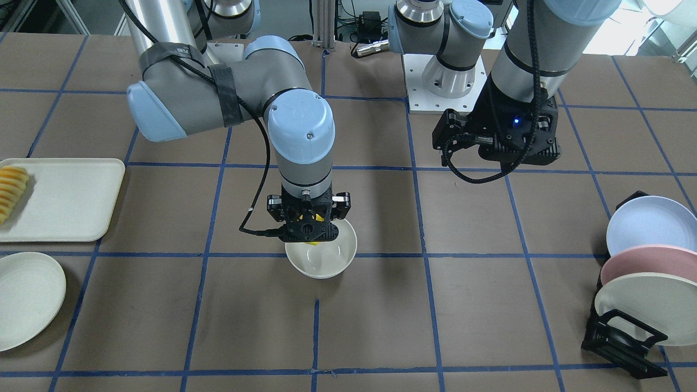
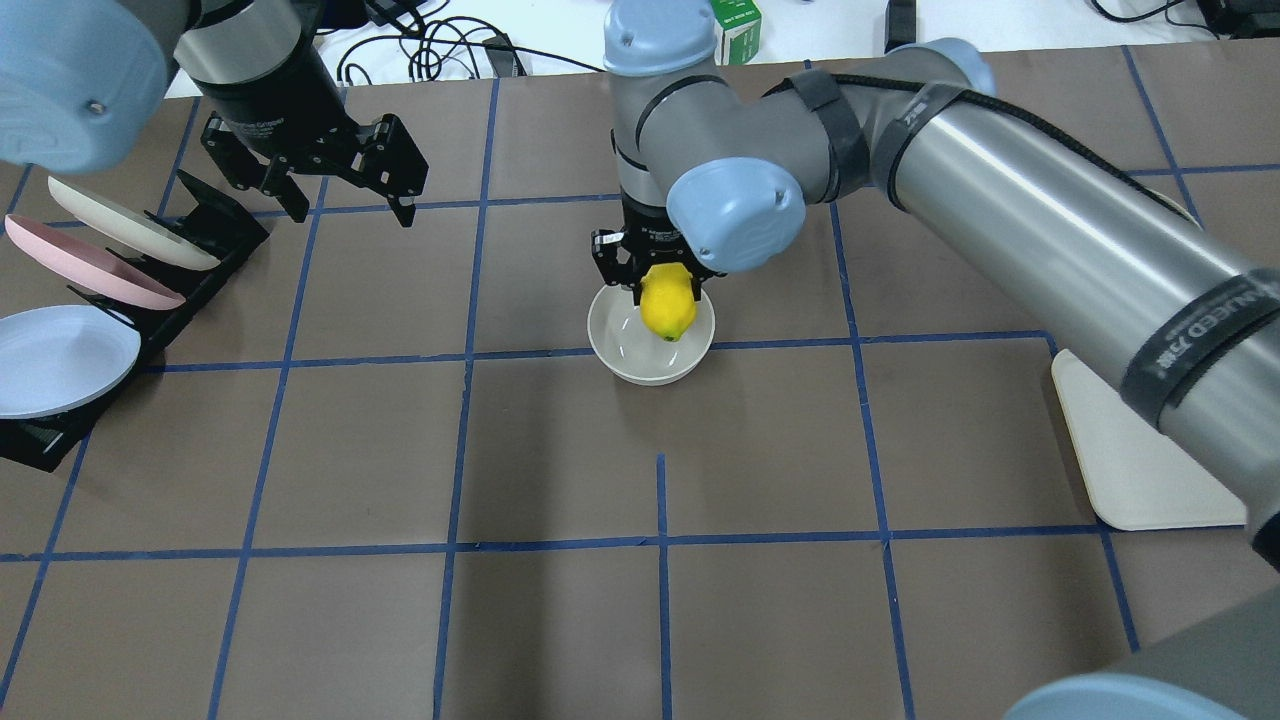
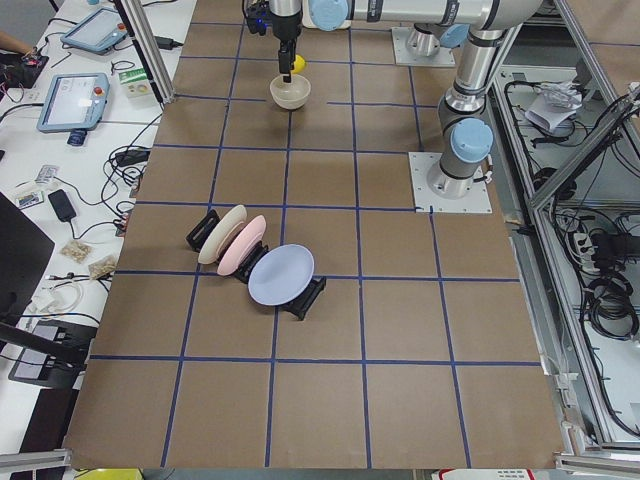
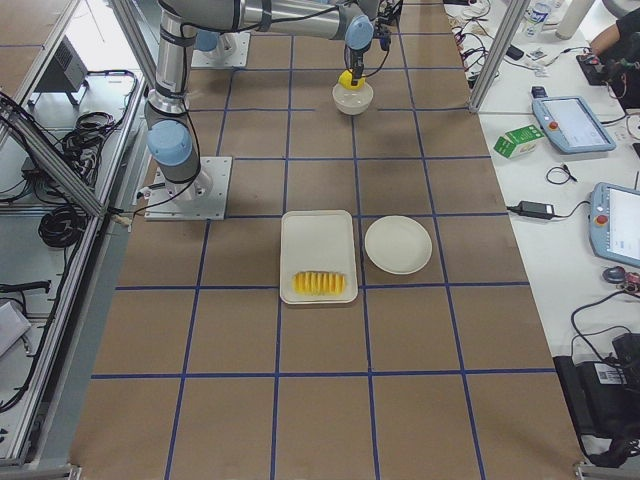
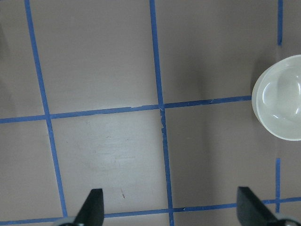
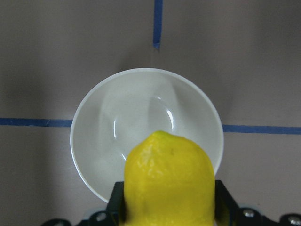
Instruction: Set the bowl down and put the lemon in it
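Observation:
The cream-white bowl [image 2: 650, 362] stands upright near the table's middle; it also shows in the front view [image 1: 321, 265] and the right wrist view [image 6: 141, 113]. My right gripper [image 2: 668, 298] is shut on the yellow lemon [image 2: 668, 308] and holds it pointed end down just above the bowl's far part. The lemon fills the bottom of the right wrist view [image 6: 169, 188]. My left gripper [image 2: 350, 200] is open and empty, raised over the table well to the bowl's left. In the left wrist view its fingertips [image 5: 94, 207] stand wide apart, with the bowl [image 5: 282, 106] at the right edge.
A black rack [image 2: 200, 225] holds a cream, a pink and a pale blue plate at the table's left. A cream tray [image 1: 65, 198] with a ridged yellow bread roll and a flat cream plate [image 1: 27, 299] lie on the robot's right side.

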`<action>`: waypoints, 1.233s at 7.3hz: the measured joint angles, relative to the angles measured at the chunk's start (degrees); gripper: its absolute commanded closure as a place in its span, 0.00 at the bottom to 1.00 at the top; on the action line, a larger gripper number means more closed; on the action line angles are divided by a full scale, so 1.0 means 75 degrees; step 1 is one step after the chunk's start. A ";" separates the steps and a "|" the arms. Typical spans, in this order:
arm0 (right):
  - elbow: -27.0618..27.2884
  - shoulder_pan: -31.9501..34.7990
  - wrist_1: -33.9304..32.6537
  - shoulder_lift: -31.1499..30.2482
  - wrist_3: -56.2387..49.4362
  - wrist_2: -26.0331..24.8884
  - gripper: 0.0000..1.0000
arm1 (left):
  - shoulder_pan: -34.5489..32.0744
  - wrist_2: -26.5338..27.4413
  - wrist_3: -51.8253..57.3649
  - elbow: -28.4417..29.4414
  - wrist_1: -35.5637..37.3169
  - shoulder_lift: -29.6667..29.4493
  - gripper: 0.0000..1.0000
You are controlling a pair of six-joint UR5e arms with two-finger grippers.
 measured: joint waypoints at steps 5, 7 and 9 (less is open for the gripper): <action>0.0738 0.0082 -0.1588 0.0450 0.0017 0.0118 0.67 | 0.0117 -0.0320 -0.0002 0.0029 -0.0061 0.0032 0.00; 0.0755 0.0088 -0.1887 0.0626 -0.0065 0.0232 0.00 | 0.0103 -0.0325 -0.0033 -0.0002 -0.0070 0.0024 0.00; 0.0765 0.0086 -0.1916 0.0618 -0.0176 0.0203 0.00 | 0.0074 -0.0274 -0.0095 -0.0001 -0.0077 0.0019 0.00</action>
